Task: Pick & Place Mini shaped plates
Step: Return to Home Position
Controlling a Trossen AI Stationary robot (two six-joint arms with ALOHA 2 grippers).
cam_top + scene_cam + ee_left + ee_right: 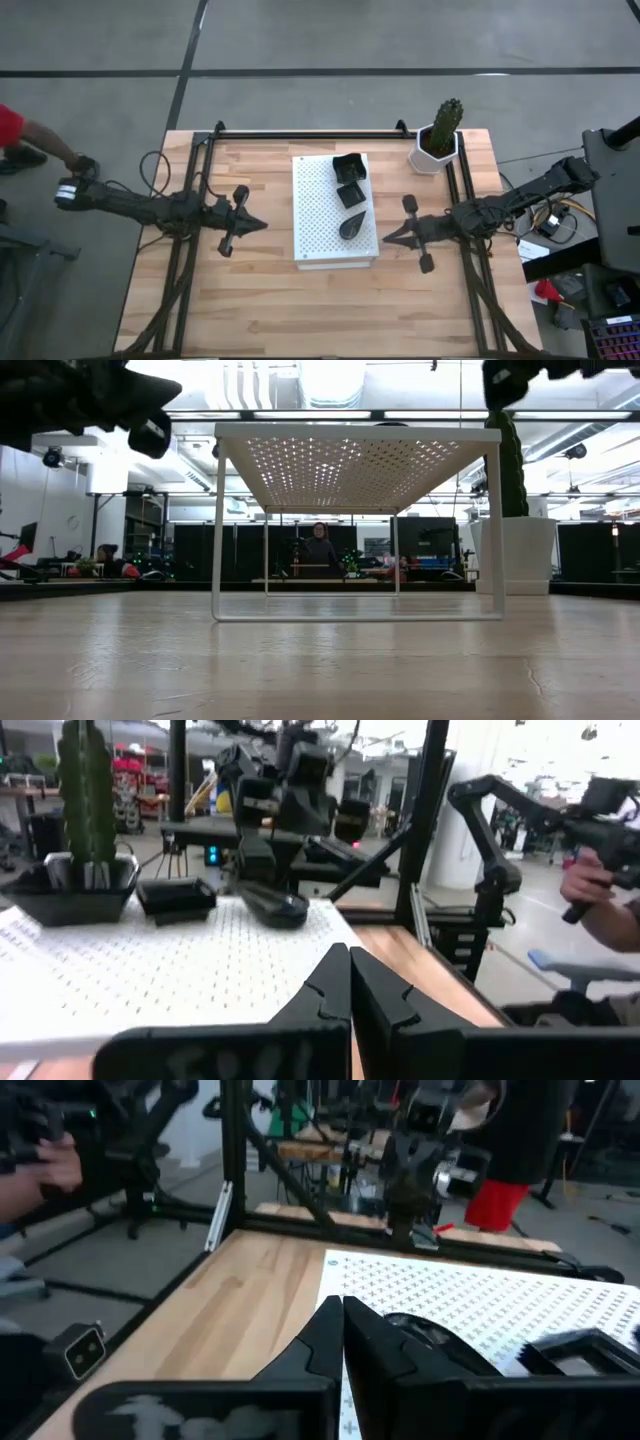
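Three groups of mini shaped plates [352, 227], one white shelf [320, 215], one potted cactus [437, 145], two arms [150, 208].

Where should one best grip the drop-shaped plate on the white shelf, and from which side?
Probably from above, one finger inside and one outside the rim of the drop-shaped plate, since it lies flat on the shelf. The right pincer, shut, is nearest.

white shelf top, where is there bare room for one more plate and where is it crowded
The white shelf is bare over its whole half toward the left claw, and in the strip between the drop-shaped plates and its front edge. The side toward the right claw is crowded: square plates and the drop-shaped ones line it.
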